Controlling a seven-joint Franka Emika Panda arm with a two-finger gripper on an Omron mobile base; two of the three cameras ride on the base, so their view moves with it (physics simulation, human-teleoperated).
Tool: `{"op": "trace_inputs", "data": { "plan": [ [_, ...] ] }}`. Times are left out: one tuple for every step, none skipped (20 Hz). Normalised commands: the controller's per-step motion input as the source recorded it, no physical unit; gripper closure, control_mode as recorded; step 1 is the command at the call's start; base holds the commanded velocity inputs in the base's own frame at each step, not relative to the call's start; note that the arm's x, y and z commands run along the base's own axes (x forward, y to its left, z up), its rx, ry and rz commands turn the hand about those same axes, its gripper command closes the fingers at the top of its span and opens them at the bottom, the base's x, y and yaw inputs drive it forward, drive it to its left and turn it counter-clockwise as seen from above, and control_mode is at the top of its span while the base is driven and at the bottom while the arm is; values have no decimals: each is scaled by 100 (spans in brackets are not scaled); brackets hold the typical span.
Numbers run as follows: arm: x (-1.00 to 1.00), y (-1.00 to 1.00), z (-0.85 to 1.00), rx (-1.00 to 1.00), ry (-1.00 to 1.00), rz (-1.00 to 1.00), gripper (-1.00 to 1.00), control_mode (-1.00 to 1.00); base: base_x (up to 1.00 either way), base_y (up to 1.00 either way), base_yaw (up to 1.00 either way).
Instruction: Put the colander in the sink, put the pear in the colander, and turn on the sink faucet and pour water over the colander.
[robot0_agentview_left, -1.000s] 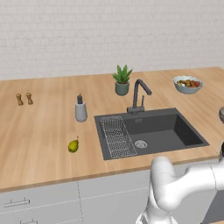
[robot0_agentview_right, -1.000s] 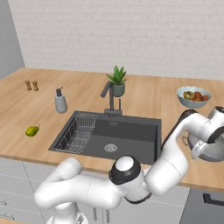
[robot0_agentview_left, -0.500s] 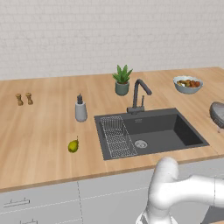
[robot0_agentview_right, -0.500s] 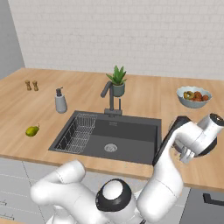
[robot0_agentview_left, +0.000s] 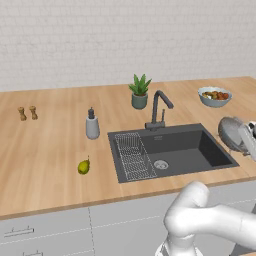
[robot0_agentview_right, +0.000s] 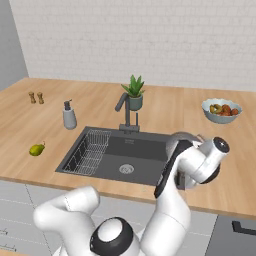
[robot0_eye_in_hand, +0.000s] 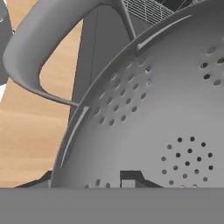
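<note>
The silver-grey perforated colander (robot0_agentview_left: 231, 133) hangs tilted above the counter just right of the sink (robot0_agentview_left: 212, 150), and my gripper (robot0_agentview_left: 246, 136) is shut on its rim. From the right base it appears as a grey dome (robot0_agentview_right: 179, 140) behind my hand. In the hand view the colander's holed inner wall (robot0_eye_in_hand: 166, 113) and its looped handle (robot0_eye_in_hand: 39, 39) are close up, with one dark fingertip (robot0_eye_in_hand: 131, 178) against the wall. The yellow-green pear (robot0_agentview_left: 83, 166) lies on the counter left of the sink. Behind the basin stands the dark faucet (robot0_agentview_left: 158, 107).
A wire rack (robot0_agentview_left: 134, 155) sits in the sink's left part. A fruit bowl (robot0_agentview_left: 214, 96) is at the back right, a potted plant (robot0_agentview_left: 139, 91) behind the faucet, a soap dispenser (robot0_agentview_left: 92, 125) left of the sink, two small shakers (robot0_agentview_left: 27, 113) far left.
The arm has swung left, carrying the colander from the far right edge of the counter to the sink's right rim. Pear and faucet are unmoved.
</note>
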Motion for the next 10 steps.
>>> {"op": "trace_inputs", "data": {
  "plan": [
    [52, 17, 0, 0, -2, 42, 100, -100, 0, 0, 0],
    [56, 8, 0, 0, 0, 41, 100, -100, 0, 0, 0],
    [61, 8, 0, 0, 0, 41, 100, -100, 0, 0, 0],
    [71, 10, 0, 0, 0, 40, 100, -100, 0, 0, 0],
    [69, 18, 0, 0, 0, 39, 100, -100, 0, 0, 0],
    [75, 23, 0, 0, 0, 38, 100, -100, 0, 0, 0],
    [72, 29, 0, 0, 0, 37, 100, -100, 0, 0, 0],
    [74, 33, 0, -1, 0, 35, 100, -100, 0, 0, 0],
    [74, 36, 0, -2, 0, 34, 100, -100, 0, 0, 0],
    [69, 37, 0, -3, 0, 34, 100, -100, 0, 0, 0]
  ]
}}
